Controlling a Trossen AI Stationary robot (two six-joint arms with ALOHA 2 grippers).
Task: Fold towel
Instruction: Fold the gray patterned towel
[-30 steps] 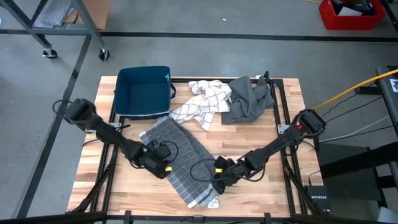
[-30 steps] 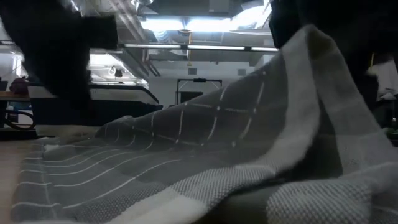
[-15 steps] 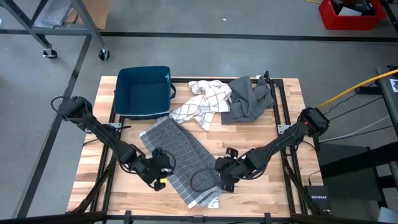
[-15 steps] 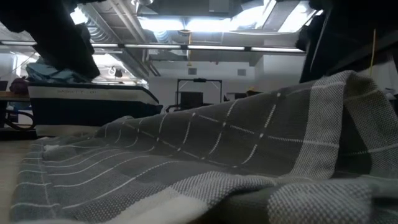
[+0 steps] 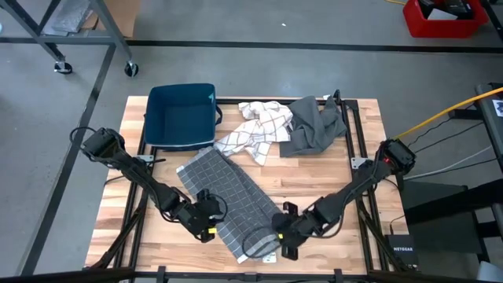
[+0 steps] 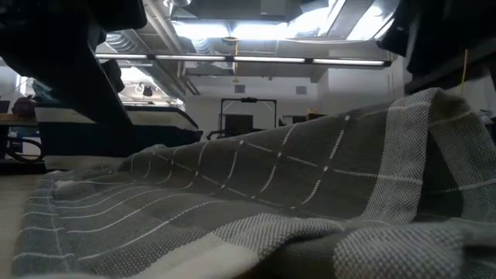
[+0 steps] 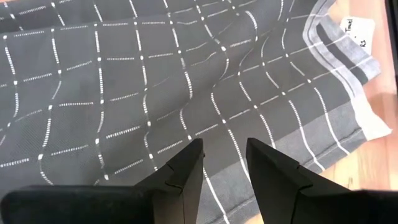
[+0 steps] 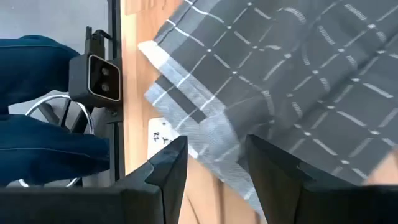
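Currently the grey checked towel (image 5: 232, 204) lies spread in a long diagonal strip on the worktop (image 5: 330, 185), running from the middle toward the near edge, flat enough to be gripped at its borders. Both arms have their tools low at its near end, one on each long side, which reads as lining up on opposite edges for a fold. The left gripper (image 5: 206, 224) sits at the towel's left border; its wrist view shows its fingers (image 7: 186, 168) parted with only cloth beneath the gap, grasping nothing. The right gripper (image 5: 284, 234) hangs near the label corner at the right border, its fingers (image 8: 171, 165) likewise apart and empty over the striped hem. A blue bin (image 5: 182, 115), a white checked cloth (image 5: 255, 130) and a plain grey cloth (image 5: 314, 126) lie along the far side, out of the way.
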